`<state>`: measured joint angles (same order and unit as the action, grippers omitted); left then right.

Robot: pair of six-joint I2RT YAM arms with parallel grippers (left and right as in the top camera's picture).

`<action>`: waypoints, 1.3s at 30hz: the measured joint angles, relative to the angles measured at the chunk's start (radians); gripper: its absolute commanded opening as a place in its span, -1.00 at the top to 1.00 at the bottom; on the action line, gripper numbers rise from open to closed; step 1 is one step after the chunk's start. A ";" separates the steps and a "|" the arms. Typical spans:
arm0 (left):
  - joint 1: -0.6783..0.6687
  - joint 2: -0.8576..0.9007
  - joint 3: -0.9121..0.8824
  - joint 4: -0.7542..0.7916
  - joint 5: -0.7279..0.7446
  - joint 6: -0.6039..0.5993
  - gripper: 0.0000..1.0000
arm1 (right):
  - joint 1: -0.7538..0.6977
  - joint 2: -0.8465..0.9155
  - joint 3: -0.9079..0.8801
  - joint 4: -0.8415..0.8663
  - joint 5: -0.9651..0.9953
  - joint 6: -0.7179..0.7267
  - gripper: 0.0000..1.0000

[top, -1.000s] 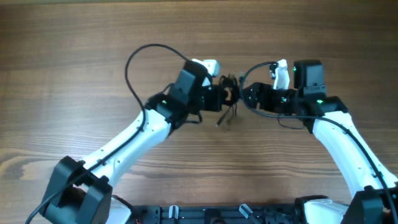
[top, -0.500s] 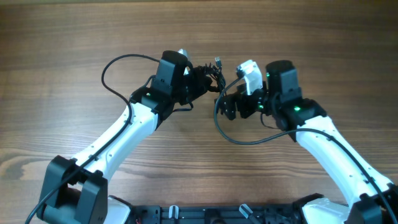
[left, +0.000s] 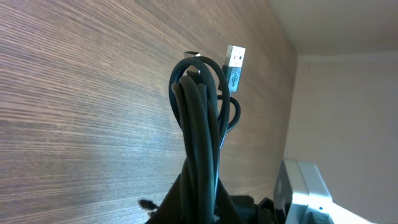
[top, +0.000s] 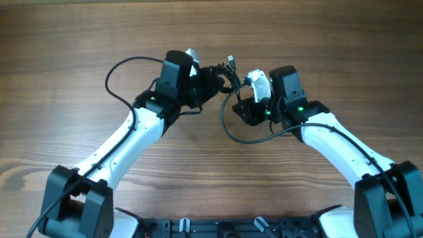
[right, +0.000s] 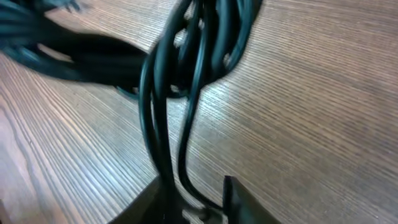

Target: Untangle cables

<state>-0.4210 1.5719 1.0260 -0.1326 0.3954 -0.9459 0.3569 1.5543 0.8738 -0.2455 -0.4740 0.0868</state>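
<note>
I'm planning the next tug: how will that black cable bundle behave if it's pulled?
Probably floppy: the cable bundle folds tightly back on itself in thin loops. Likely light, being slender cord. Its USB plug juts out beside the loops, so it may snag.

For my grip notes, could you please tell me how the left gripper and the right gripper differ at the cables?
The left gripper is shut on the whole bunch of cables; the right gripper has its jaws apart around just two strands. The left gripper meets the bunch from the left, the right gripper from the right. Both work on the same cables.
</note>
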 measured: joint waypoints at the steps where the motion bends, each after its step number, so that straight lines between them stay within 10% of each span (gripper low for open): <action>1: 0.008 0.000 0.000 -0.001 0.000 0.000 0.92 | 0.000 0.000 0.000 0.000 -0.001 0.008 0.64; 16: 0.015 0.000 0.000 -0.037 -0.032 0.017 0.92 | -0.009 -0.005 0.000 -0.009 -0.050 0.031 0.91; 39: -0.148 0.001 0.000 0.029 -0.092 0.426 0.92 | -0.070 -0.160 0.000 -0.078 -0.026 0.085 0.92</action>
<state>-0.5686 1.5726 1.0260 -0.1040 0.3031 -0.5194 0.2867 1.3945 0.8738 -0.3237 -0.4995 0.1722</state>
